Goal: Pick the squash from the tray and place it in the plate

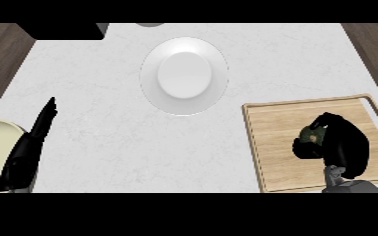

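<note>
Squash (313, 136): dark green, mostly hidden; I see it on the wooden tray (277, 145) at the desk's right side, inside the grasp of the right hand.
Right hand (345, 147): I read its fingers (303, 150) as curled round the squash, over the tray's right half; the hand covers most of the squash from above.
Left hand (29, 142): at the lower left edge of my view, fingers straight and together, pointing up the desk; it holds nothing.
Plate (184, 76): white, round, on the desk (111, 110) up and to the left of the tray, well apart from it.
Path between tray and plate: I see only bare pale desk surface there.
Surroundings: a black block (63, 31) at the upper left edge; a grey rounded item (150, 24) cut off at the top edge above the plate; a pale yellowish shape (7, 135) at the left edge beside the left hand.
Markings: I can read no writing on anything.
</note>
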Robot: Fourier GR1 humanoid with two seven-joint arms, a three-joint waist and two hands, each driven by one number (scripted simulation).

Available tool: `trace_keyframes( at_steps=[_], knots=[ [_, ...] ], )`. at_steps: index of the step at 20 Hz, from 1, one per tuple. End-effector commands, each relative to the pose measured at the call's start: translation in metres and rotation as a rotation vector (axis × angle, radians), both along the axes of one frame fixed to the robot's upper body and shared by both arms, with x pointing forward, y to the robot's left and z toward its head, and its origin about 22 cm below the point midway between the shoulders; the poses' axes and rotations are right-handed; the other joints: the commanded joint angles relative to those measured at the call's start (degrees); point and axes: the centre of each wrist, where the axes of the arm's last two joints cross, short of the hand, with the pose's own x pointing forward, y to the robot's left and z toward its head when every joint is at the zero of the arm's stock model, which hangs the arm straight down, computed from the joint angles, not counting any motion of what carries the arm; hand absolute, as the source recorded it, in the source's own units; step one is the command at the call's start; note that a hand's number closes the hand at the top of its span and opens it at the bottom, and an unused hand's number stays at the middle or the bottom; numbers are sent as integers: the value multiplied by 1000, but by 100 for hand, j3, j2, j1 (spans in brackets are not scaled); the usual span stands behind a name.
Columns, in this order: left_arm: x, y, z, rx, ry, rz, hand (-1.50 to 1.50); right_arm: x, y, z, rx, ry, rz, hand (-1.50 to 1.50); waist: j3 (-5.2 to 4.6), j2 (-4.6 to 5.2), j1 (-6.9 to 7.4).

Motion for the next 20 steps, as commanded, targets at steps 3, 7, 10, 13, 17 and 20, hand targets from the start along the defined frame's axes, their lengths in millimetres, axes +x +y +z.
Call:
trace_keyframes(
  at_steps=[3, 7, 10, 13, 17, 20],
  knots=[
    [-1, 2, 7, 2, -1, 9, 0, -15, 29, 47, -159, -229, 27, 150, 20, -6, -45],
    [-7, 9, 0, -20, 14, -1, 0, -22, 71, 80, -142, -389, 197, 150, 19, -3, -4],
    [9, -5, 5, -7, 23, -4, 0, -31, 96, 114, -109, -432, 301, 150, 20, 5, -18],
    [7, -5, -7, -11, -14, 3, 0, -12, 126, 125, -54, -447, 361, 150, 22, 30, 44],
    [0, -5, -8, -10, 6, -14, 0, 26, 161, 140, -37, -440, 423, 150, 24, 39, 101],
    [-2, -3, -5, -14, 10, -12, 0, 36, 198, 155, -5, -465, 439, 150, 23, 36, 116]
  ],
)
